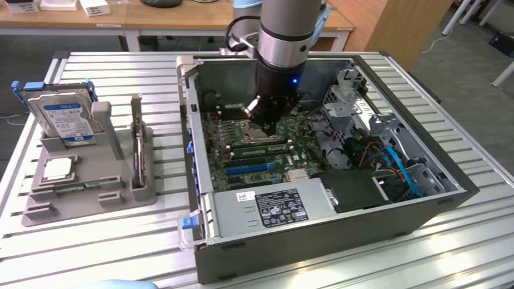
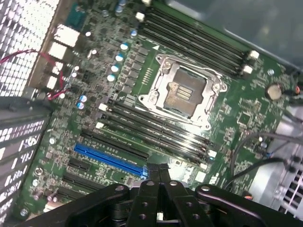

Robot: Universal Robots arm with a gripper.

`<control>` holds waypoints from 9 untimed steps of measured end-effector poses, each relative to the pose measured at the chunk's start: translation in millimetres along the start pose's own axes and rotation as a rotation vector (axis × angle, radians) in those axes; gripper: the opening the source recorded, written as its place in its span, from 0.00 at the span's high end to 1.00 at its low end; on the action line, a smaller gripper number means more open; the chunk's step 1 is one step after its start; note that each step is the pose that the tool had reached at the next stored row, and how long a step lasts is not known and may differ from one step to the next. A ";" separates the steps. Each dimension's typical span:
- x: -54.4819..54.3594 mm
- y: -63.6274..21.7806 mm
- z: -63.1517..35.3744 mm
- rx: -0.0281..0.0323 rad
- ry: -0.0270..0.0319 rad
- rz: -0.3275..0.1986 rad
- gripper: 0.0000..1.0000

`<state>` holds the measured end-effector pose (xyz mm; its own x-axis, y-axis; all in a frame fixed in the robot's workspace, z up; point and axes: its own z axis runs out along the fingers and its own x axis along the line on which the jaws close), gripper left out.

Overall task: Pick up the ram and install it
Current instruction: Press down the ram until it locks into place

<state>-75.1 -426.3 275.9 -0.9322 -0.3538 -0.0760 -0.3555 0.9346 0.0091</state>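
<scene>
My gripper (image 1: 261,127) hangs inside the open computer case (image 1: 418,220), just above the motherboard (image 2: 236,109) near the empty processor socket (image 2: 182,92). In the wrist view its black fingers (image 2: 152,176) are pressed together with nothing between them. Below them run the black memory slots (image 2: 156,135) and a blue slot (image 2: 111,153). A thin green ram stick (image 1: 76,187) lies in the front groove of the grey holder (image 1: 112,201) at the exterior view's left. A pale green strip (image 1: 261,147) sits along the memory slots in the case; I cannot tell whether it is a ram stick.
On the holder stand a blue-labelled hard drive (image 1: 68,117) and a square silver processor (image 1: 58,170). A power supply (image 1: 273,208), drive cage (image 1: 353,99) and blue cables (image 1: 401,168) crowd the case. Everything rests on a slatted metal table (image 1: 96,253).
</scene>
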 end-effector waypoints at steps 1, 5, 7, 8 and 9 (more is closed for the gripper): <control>0.0 0.0 0.0 0.0011 -0.0001 0.015 0.90; 0.0 0.0 0.0 0.0057 -0.0006 0.075 0.90; 0.0 0.0 0.0 0.0080 -0.0009 0.105 0.90; 0.0 0.0 0.0 0.0091 -0.0011 0.120 0.90; 0.0 0.0 0.0 0.0103 -0.0012 0.135 0.90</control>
<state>-75.1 -426.3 275.9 -0.9714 -0.2248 -0.0759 -0.2261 0.9741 0.0091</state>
